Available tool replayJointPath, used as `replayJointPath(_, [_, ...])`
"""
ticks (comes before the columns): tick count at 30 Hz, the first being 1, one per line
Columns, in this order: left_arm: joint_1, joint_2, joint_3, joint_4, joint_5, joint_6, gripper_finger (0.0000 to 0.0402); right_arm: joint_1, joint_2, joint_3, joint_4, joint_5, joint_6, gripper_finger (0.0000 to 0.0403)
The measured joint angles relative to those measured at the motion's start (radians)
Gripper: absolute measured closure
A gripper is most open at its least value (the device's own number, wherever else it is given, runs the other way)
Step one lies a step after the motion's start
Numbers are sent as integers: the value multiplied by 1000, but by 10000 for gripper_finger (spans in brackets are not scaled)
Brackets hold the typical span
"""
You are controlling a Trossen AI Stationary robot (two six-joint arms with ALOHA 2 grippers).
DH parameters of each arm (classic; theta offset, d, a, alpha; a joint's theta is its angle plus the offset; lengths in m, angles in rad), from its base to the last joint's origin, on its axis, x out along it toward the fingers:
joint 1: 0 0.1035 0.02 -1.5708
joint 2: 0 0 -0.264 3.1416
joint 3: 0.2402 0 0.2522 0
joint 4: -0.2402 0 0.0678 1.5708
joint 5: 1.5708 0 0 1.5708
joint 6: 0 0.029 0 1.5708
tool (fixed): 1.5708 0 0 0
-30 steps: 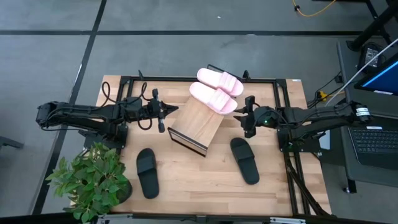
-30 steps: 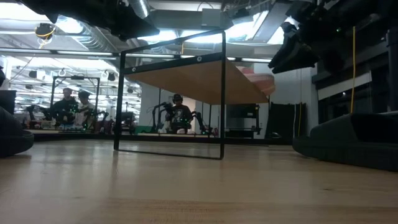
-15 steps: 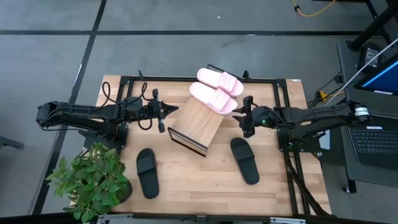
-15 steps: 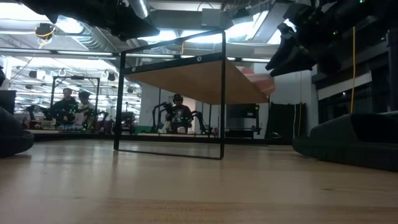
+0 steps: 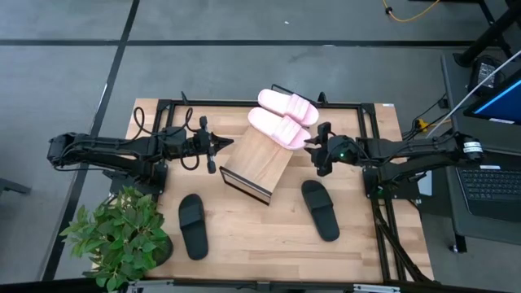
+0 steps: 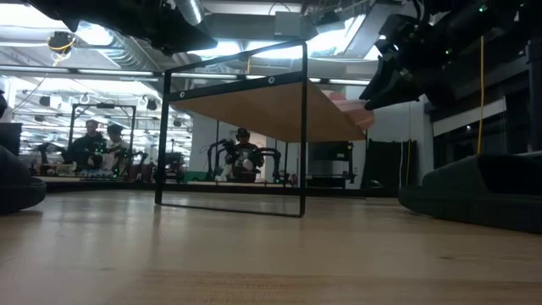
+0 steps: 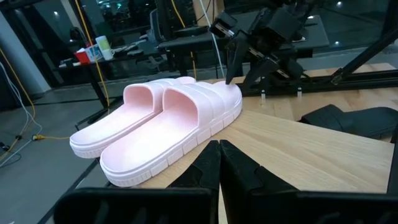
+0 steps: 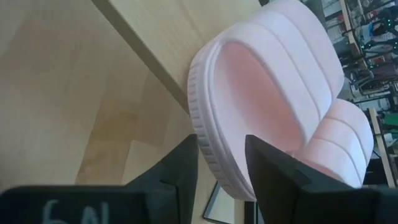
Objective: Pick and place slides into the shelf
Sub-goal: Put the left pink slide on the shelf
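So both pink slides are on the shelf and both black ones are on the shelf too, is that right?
Not quite. Both pink slides are on the shelf, but the two black slides lie on the table in front of it, one on each side. The high view shows this.

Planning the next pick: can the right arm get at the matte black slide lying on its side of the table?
Probably yes. The matte black slide lies alone on bare tabletop just below the right end effector, which is open beside the pale pink slides; nothing stands between them.
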Motion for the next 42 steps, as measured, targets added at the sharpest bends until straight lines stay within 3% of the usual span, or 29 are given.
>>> replayJointPath(27, [0,0,0,-16,0,0,401,-7,2,0,-21,0,-23,270])
replayJointPath(42, [0,0,0,-16,0,0,401,-7,2,0,-21,-3,-28,351])
